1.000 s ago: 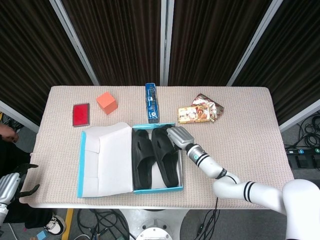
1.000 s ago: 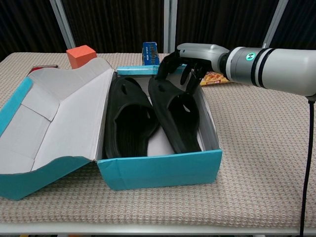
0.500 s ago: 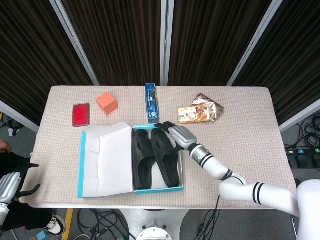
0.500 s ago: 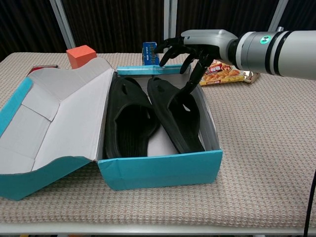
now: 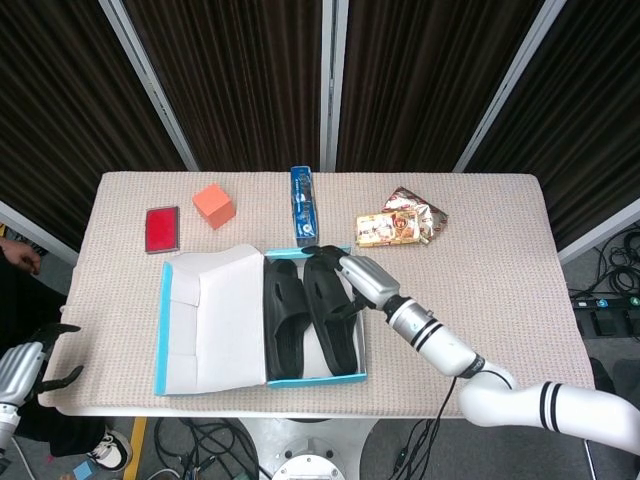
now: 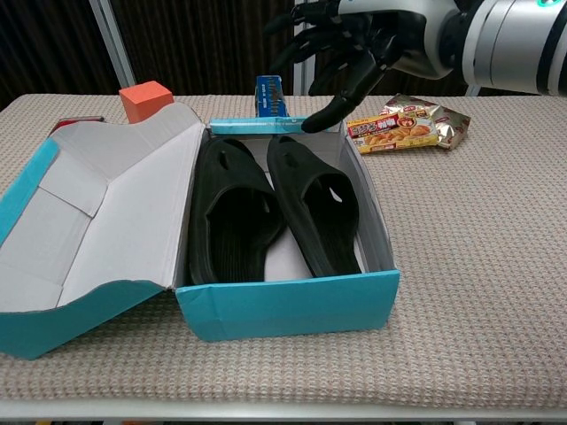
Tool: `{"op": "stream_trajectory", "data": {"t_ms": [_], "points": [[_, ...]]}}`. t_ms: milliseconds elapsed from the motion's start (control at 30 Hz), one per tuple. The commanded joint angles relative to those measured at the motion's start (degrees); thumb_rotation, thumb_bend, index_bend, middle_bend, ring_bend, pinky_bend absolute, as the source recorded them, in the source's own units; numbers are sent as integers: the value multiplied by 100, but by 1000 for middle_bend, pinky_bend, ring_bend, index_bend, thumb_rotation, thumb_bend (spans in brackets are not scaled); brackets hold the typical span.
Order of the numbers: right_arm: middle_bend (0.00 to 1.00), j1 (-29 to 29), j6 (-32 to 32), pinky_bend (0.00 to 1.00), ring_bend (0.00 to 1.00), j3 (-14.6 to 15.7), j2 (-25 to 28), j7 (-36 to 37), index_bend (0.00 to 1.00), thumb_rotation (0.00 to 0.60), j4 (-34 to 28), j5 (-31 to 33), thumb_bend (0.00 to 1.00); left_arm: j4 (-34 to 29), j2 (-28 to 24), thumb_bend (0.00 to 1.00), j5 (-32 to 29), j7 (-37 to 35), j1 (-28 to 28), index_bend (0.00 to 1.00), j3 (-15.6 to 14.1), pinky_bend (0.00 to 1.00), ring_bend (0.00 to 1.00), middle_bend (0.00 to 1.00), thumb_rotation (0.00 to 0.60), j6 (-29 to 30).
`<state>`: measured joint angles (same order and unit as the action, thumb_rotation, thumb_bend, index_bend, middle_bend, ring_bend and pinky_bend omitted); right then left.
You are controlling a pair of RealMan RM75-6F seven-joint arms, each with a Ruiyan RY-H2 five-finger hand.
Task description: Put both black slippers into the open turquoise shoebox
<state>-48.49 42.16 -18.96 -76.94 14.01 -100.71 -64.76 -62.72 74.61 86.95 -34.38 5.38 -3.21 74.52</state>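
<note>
Both black slippers are sitting inside the turquoise shoebox (image 5: 160,340), side by side, soles down: left slipper (image 6: 229,211) and right slipper (image 6: 314,204), toes pointing to the far end of the box. The lid (image 6: 97,208) is lying flipped open to the left, white inside facing up.

Your right hand (image 6: 350,40) is hovering above the far right corner of the box, fingers (image 6: 330,113) spread apart, holding nothing, not touching either slipper. In the head view the same hand (image 5: 352,280) is showing over the right slipper's toe end.

Your left hand (image 5: 30,365) is sitting off the table at the lower left, fingers apart, nothing in it.

Behind the box you're seeing a blue carton (image 5: 304,204), an orange cube (image 5: 214,204), a red flat case (image 5: 161,229) and 2 snack packets (image 5: 402,224) on the beige table (image 5: 500,270).
</note>
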Motion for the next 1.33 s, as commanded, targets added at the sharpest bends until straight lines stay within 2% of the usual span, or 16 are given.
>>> {"op": "stream_trajectory", "data": {"t_ms": [33, 100, 233, 267, 333, 400, 600, 733, 833, 967, 1133, 1333], "points": [[219, 497, 978, 245, 81, 60, 223, -106, 96, 600, -402, -758, 4, -45, -22, 264, -10, 40, 2, 257, 19, 258, 134, 238, 600, 21], [220, 844, 1799, 245, 81, 220, 247, -568, 96, 600, -429, -1271, 17, -85, -31, 263, -6, 99, 15, 257, 38, 258, 134, 238, 600, 45], [195, 1482, 2904, 240, 62, 641, 363, -1411, 97, 600, -407, -1917, 58, -155, -42, 263, 20, 246, 23, 257, 63, 258, 134, 238, 600, 126], [185, 1631, 3090, 228, 48, 747, 408, -1606, 97, 600, -397, -1992, 93, -170, -47, 264, 27, 274, 21, 257, 67, 258, 134, 238, 600, 149], [156, 1960, 3438, 182, 14, 1007, 496, -2061, 98, 600, -336, -2117, 231, -214, -67, 263, 50, 341, 26, 257, 76, 258, 134, 238, 600, 197], [128, 2283, 3685, 149, 2, 1311, 573, -2417, 98, 600, -220, -2212, 304, -261, -90, 264, 72, 437, 30, 257, 94, 258, 135, 238, 600, 263], [58, 3209, 4419, 65, 0, 1984, 499, -2830, 81, 600, 350, -2317, 311, -452, -172, 263, 118, 844, 56, 257, 157, 258, 134, 238, 600, 429], [47, 3756, 4929, 36, 0, 2284, 292, -3064, 71, 600, 889, -2475, 275, -562, -204, 264, 123, 1176, 50, 257, 205, 258, 134, 238, 600, 558], [37, 4044, 5147, 19, 0, 2373, 125, -3217, 50, 600, 1214, -2498, 252, -595, -200, 263, 113, 1392, 45, 257, 252, 257, 134, 238, 600, 650], [29, 4233, 5250, 14, 0, 2280, -44, -3206, 44, 600, 1503, -2387, 248, -571, -163, 263, 106, 1597, 25, 257, 322, 255, 135, 238, 600, 813], [20, 4284, 5109, 11, 0, 2154, -124, -3341, 27, 600, 1656, -2254, 251, -530, -80, 264, 177, 1971, 8, 257, 406, 250, 135, 238, 600, 1104], [2, 4254, 4804, 10, 0, 2052, -164, -3467, 0, 600, 1666, -2117, 253, -569, -58, 263, 146, 2162, 31, 257, 388, 250, 134, 238, 600, 1017]]}}
